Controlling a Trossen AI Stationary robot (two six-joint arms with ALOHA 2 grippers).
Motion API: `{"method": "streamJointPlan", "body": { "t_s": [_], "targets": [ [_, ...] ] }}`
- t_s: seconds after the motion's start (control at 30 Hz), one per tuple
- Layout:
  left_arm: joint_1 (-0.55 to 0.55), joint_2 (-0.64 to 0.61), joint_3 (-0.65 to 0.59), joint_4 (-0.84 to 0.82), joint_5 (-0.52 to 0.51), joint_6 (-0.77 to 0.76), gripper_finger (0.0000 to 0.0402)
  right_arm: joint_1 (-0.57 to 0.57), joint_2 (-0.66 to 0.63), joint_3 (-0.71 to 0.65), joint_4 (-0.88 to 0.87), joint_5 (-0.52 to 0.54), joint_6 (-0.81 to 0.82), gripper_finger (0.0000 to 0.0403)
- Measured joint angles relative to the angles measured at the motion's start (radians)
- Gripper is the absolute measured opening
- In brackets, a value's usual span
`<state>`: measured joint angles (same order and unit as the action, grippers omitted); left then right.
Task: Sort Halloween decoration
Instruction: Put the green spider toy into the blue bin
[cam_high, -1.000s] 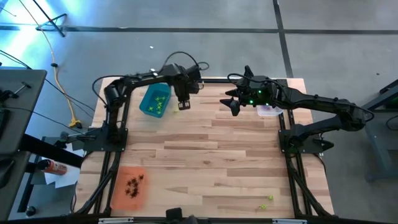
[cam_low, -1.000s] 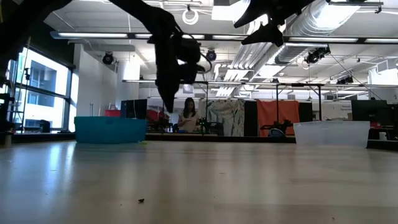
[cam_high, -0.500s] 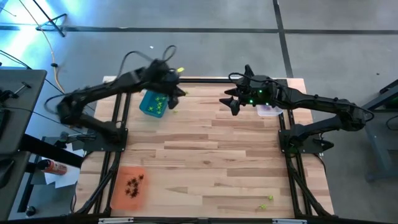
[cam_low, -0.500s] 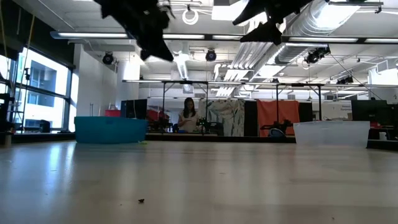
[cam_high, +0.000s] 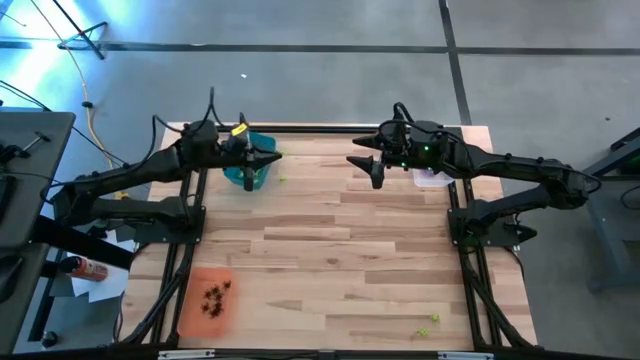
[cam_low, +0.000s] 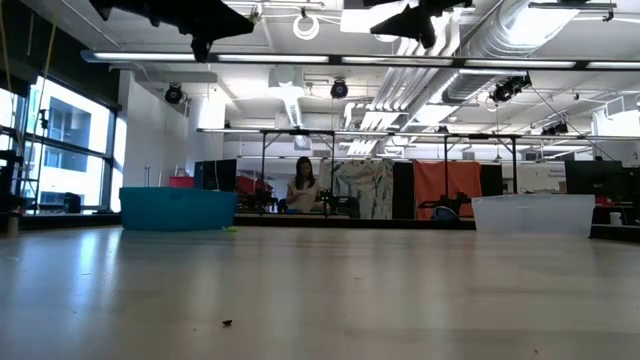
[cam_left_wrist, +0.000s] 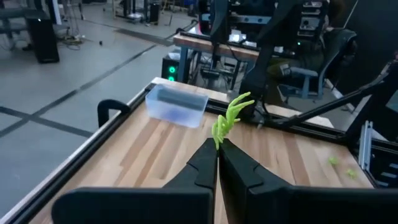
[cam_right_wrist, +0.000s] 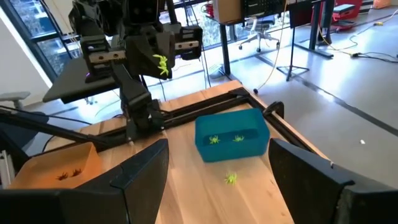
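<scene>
Lime-green spiky plastic trinket (cam_left_wrist: 229, 118) sits pinched in the left gripper (cam_left_wrist: 217, 163), raised above the teal rectangular tray (cam_high: 247, 170). Releasing only when squarely over that tray looks wisest. The right gripper (cam_right_wrist: 217, 180), fingers spread and empty, hovers well apart from it.

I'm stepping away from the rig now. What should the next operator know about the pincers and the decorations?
Left pincer: shut on a lime green trinket, raised above the teal tray.
Right pincer: open, empty, hovering at the table's far side near the clear tray.
Done: green trinkets in the teal tray, dark trinkets in the orange tray.
Left: one green trinket loose beside the teal tray, and green ones by the near right edge.
</scene>
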<state>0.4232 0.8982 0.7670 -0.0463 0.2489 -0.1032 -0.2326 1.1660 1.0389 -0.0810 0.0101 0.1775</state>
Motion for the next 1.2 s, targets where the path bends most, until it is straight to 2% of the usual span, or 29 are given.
{"method": "streamJointPlan", "body": {
  "t_s": [0.33, 0.4, 0.5, 0.57, 0.67, 0.8, 1.0, 1.2],
  "targets": [
    [0.001, -0.002, 0.000, 0.005, -0.021, -0.028, 0.0000, -0.001, 0.000, 0.000, 0.000, 0.000, 0.004, 0.0271],
    [0.010, -0.018, 0.011, -0.061, -0.092, -0.057, 0.0000, -0.001, 0.000, 0.000, 0.000, 0.001, 0.005, 0.0271],
    [0.051, -0.026, 0.071, -0.285, -0.273, -0.094, 0.0000, -0.001, 0.000, 0.000, 0.000, 0.001, 0.005, 0.0271],
    [0.104, 0.000, 0.107, -0.455, -0.338, -0.143, 0.0000, -0.002, 0.002, 0.000, 0.001, 0.003, 0.004, 0.0271],
    [0.203, 0.058, 0.142, -0.668, -0.344, -0.183, 0.0000, -0.003, 0.018, 0.000, 0.007, 0.018, 0.005, 0.0271],
    [0.293, 0.183, 0.166, -0.829, -0.334, -0.176, 0.0000, -0.003, 0.055, 0.000, 0.022, 0.020, 0.005, 0.0271],
    [0.352, 0.405, 0.258, -0.992, -0.364, -0.123, 0.0000, -0.003, 0.113, 0.000, 0.014, 0.005, 0.058, 0.0271],
    [0.363, 0.592, 0.324, -1.039, -0.371, -0.017, 0.0000, -0.003, 0.127, 0.000, 0.022, -0.002, 0.081, 0.0271]
  ]
}}
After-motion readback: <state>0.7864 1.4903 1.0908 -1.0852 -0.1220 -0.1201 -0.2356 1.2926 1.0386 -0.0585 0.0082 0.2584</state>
